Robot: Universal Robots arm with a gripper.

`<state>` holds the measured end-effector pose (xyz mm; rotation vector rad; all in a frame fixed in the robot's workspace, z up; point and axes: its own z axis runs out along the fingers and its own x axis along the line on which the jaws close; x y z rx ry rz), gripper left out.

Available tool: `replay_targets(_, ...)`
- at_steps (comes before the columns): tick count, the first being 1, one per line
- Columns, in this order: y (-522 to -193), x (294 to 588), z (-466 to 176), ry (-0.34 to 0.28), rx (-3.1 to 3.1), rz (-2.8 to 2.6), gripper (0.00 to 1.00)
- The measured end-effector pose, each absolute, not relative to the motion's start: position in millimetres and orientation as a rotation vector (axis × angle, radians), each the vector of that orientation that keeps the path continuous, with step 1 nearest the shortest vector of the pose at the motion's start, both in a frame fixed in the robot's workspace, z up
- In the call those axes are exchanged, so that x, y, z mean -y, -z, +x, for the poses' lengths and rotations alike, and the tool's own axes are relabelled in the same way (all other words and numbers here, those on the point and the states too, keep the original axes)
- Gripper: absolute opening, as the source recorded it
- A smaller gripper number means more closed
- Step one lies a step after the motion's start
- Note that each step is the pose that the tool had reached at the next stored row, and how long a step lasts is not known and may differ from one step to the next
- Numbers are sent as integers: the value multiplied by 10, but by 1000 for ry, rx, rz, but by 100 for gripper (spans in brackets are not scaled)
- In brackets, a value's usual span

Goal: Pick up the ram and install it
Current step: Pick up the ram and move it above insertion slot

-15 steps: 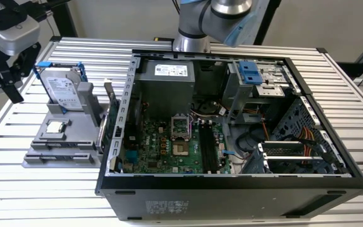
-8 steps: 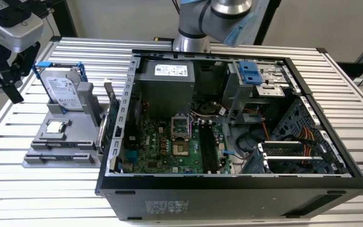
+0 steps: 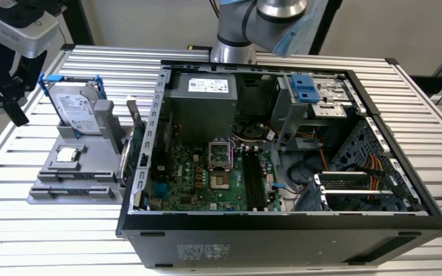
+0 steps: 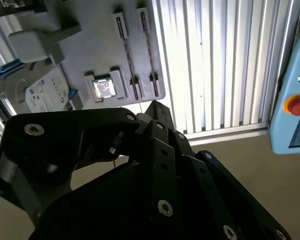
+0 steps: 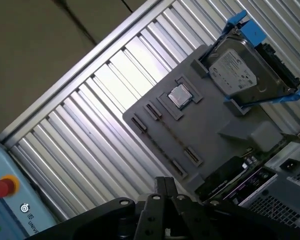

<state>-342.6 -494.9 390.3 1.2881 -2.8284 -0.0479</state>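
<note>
The ram (image 3: 134,123), on edge at the gray tray's (image 3: 67,192) 3 o'clock side in the exterior view, looks light, stiff and fragile — best pinched by its long edges, clear of the chips — and the gripper (image 5: 162,184) is closed

The table (image 3: 90,63) reads to me as ribbed bare metal with a bright sheen. I see the holder (image 3: 73,192) as matt grey plastic, and the hard drive (image 3: 77,109) as smooth silvery metal framed in blue plastic.

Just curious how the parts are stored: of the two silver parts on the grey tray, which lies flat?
The small square processor lies flat, face up. The other one, the blue-framed hard drive, stands on edge.
</note>
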Motion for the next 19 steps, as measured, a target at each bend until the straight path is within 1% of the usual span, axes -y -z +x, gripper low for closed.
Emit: replay_targets(19, -3903, 4947, -3426, 41, 2653, 1612, 0)
